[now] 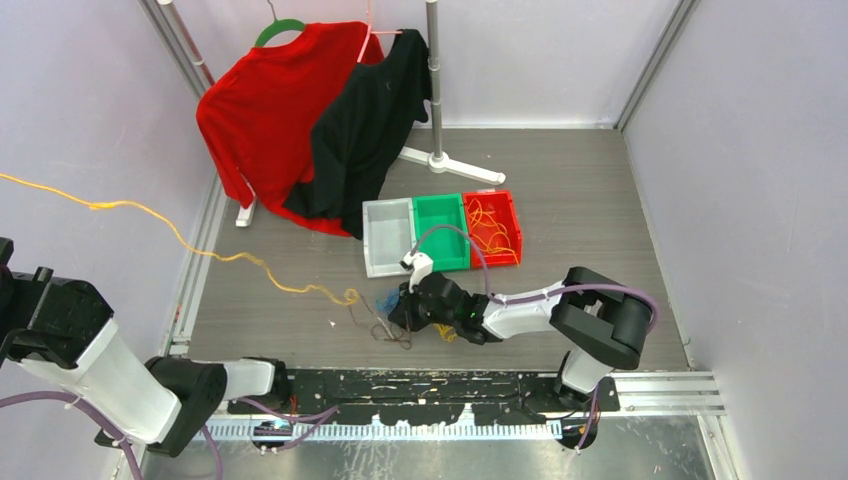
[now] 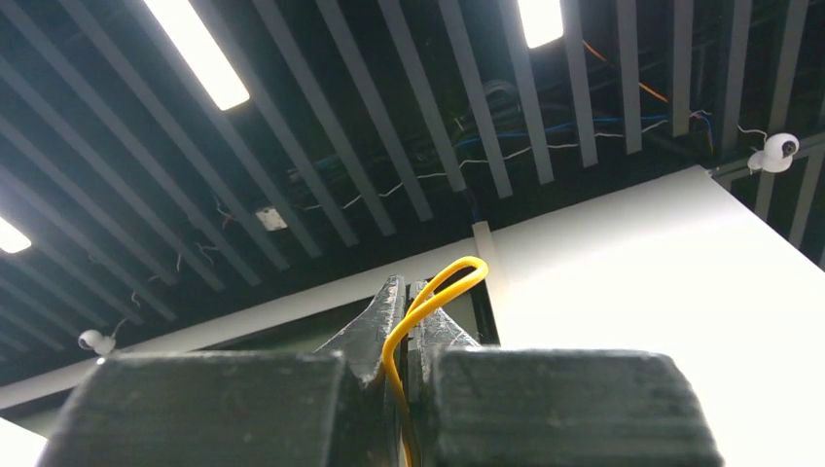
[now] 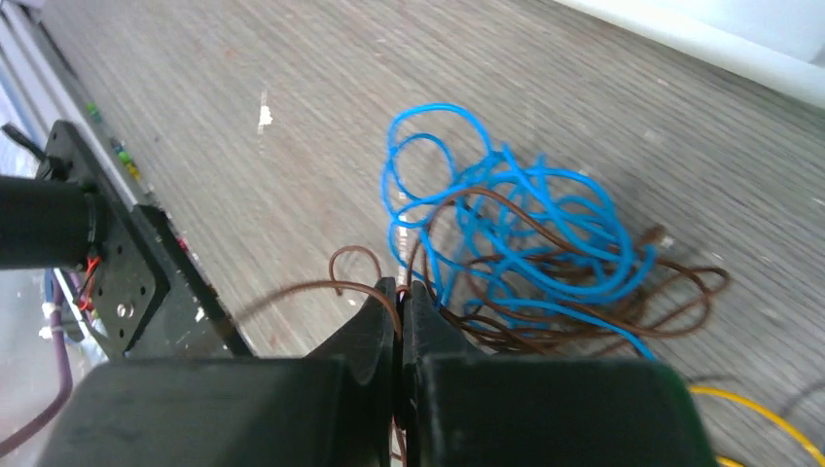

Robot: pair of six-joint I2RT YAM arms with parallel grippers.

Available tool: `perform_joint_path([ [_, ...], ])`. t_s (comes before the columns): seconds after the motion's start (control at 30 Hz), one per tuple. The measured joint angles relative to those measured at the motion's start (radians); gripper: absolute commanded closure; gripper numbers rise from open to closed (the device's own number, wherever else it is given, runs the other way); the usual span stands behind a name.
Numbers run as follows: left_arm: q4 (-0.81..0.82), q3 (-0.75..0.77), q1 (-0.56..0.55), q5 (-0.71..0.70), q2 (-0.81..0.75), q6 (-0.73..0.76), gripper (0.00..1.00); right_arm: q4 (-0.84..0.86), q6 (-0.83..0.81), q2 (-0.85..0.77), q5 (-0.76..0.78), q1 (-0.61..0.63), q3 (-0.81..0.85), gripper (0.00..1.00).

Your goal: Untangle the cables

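One grey wood-grain surface (image 1: 600,200) carries everything. At its far left hang two garments, a red shirt (image 1: 265,110) and a black shirt (image 1: 370,120). Three bins sit side by side mid-surface: grey bin (image 1: 388,240), green bin (image 1: 437,210) and red bin (image 1: 516,232), the last holding loose yellow wires (image 1: 488,225).

Near the front edge lie three cables. The blue cable (image 3: 530,180) and brown cable (image 3: 336,284) are heaped together. The yellow cable (image 1: 215,255) slants up to the left, where the left gripper (image 2: 407,292) has its jaws clenched on a loop of it. The right gripper (image 3: 400,292) sits at the heap with its jaws pinching a brown strand.
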Motion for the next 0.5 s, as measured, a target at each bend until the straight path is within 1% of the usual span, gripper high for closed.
perform_joint_path([
  [0.1, 0.011, 0.007, 0.0, 0.0, -0.002, 0.006, 1.0, 0.026, 0.048, 0.0, 0.008, -0.031, -0.036, 0.99],
  [0.27, 0.021, 0.095, 0.0, 0.002, 0.035, 0.031, 1.0, 0.092, 0.163, -0.033, 0.039, -0.105, -0.125, 0.99],
  [0.4, 0.045, 0.105, 0.0, 0.005, 0.037, 0.072, 1.0, 0.148, 0.253, -0.036, 0.065, -0.163, -0.202, 0.99],
  [0.5, 0.048, 0.149, -0.005, 0.006, 0.056, 0.11, 1.0, 0.202, 0.333, -0.035, 0.079, -0.187, -0.241, 0.99],
])
